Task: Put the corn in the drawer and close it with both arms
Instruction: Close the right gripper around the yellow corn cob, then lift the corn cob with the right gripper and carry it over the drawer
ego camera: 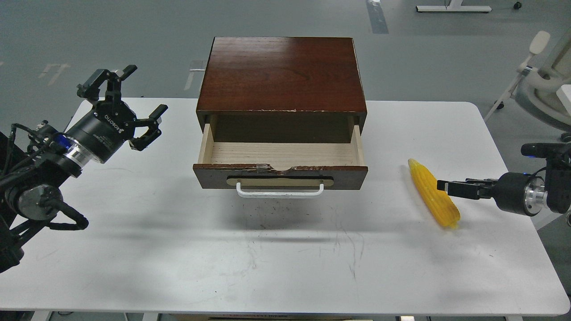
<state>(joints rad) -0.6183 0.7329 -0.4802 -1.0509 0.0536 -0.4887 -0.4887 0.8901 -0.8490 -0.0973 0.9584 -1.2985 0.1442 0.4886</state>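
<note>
Worktop point(134, 249) bears stiff, light, slippery-looking corn point(433, 194); grip mid-cob. Right gripper point(441, 185) jaws are above it, state unclear; left gripper point(129, 104) jaws apart; drawer point(280, 171) open.

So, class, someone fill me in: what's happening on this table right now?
A two-armed robot is working at a white table. The drawer of a dark wooden chest stands open and empty. The corn lies on the table to its right. The right tool is above the corn, over its right edge, though whether it grips is unclear. The left tool hangs open, left of the chest, holding nothing.
</note>
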